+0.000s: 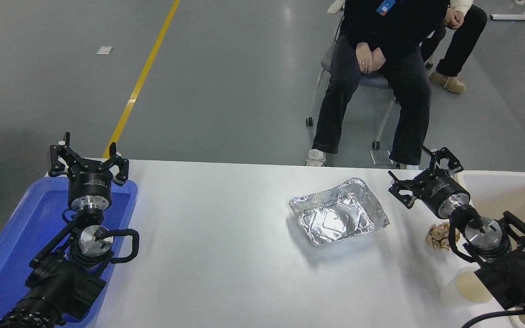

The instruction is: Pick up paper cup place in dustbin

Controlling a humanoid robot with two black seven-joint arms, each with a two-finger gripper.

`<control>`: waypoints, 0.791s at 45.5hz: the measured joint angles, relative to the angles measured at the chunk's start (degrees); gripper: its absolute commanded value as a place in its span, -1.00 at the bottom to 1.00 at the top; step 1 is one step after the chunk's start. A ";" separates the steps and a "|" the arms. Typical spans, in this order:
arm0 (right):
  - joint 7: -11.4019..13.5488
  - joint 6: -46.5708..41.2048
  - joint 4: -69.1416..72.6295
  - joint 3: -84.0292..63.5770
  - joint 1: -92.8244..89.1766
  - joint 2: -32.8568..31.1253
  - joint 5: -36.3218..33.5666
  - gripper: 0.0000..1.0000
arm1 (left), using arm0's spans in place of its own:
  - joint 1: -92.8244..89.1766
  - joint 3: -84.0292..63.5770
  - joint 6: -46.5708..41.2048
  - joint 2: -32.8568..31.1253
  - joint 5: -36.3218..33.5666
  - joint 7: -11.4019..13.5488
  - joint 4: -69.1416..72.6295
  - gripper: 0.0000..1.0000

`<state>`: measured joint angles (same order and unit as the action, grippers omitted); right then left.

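Cup [465, 288] partly behind right arm; paper ball [440, 237], foil tray [337, 212] nearby; right end effector [415, 175] released.

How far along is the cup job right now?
Nothing looks done: the paper cup sits on the table, partly under the right arm. The right tool is open and empty beside the dustbin. Grasping and dropping remain. The left tool hangs over the blue tray.

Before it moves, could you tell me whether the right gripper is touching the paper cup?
Apart: in the head view the right gripper sits well beyond the paper cup.
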<state>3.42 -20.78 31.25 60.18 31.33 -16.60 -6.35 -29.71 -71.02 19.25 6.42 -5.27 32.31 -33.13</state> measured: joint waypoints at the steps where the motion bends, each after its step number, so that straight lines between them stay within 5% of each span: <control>1: 0.00 -0.01 0.03 0.01 0.02 -0.03 0.00 1.00 | 0.00 0.00 0.00 0.00 0.00 0.00 0.00 0.98; 36: 0.37 0.31 7.31 -0.52 0.19 -4.99 0.17 1.00 | 0.00 0.00 0.00 0.00 0.00 0.04 0.00 0.98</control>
<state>3.79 -20.47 38.56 59.66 31.51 -21.58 -6.18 -29.71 -71.02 19.25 6.42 -5.27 32.35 -33.13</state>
